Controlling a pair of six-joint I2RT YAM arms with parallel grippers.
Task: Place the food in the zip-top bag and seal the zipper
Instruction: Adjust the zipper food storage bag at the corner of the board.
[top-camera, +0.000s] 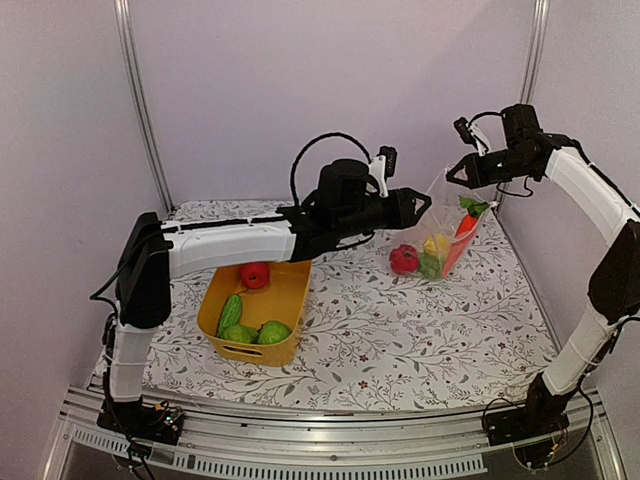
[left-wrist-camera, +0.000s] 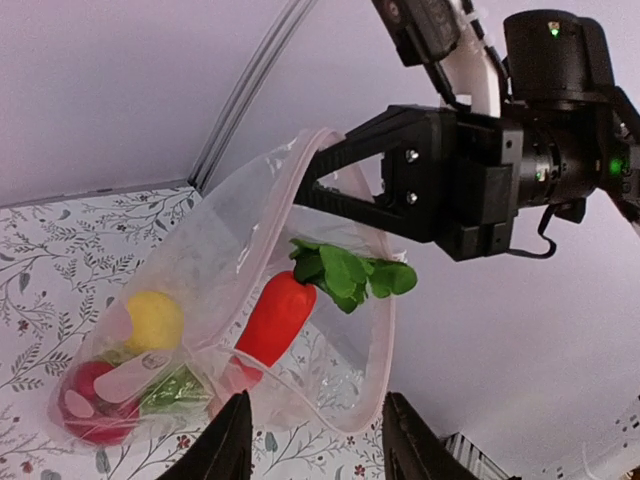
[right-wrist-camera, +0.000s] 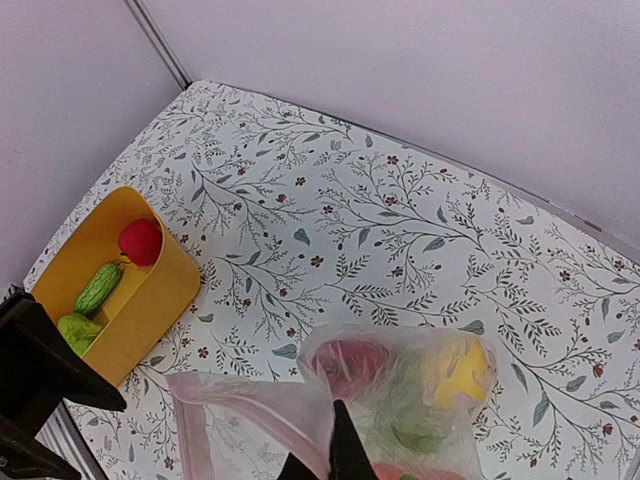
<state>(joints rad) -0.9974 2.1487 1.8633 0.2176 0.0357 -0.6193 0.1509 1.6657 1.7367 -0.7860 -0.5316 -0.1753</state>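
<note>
The clear zip-top bag (top-camera: 445, 235) hangs at the back right, mouth open toward my left arm. My right gripper (top-camera: 452, 173) is shut on its top rim; in the right wrist view the fingers (right-wrist-camera: 345, 445) pinch the plastic. The bag (left-wrist-camera: 215, 300) holds an orange carrot (left-wrist-camera: 275, 315), a yellow lemon (left-wrist-camera: 155, 320), a red piece (left-wrist-camera: 85, 400) and something green. The pinkish zipper (left-wrist-camera: 385, 340) runs round the mouth. My left gripper (left-wrist-camera: 318, 445) is open and empty just before the mouth. A red apple (top-camera: 254, 274), a cucumber (top-camera: 230, 313) and limes (top-camera: 272, 332) lie in the basket.
The yellow basket (top-camera: 285, 300) stands on the flowered cloth at the front left, below my left arm; it also shows in the right wrist view (right-wrist-camera: 160, 290). Walls close the back and sides. A metal rail (top-camera: 330, 440) runs along the near edge.
</note>
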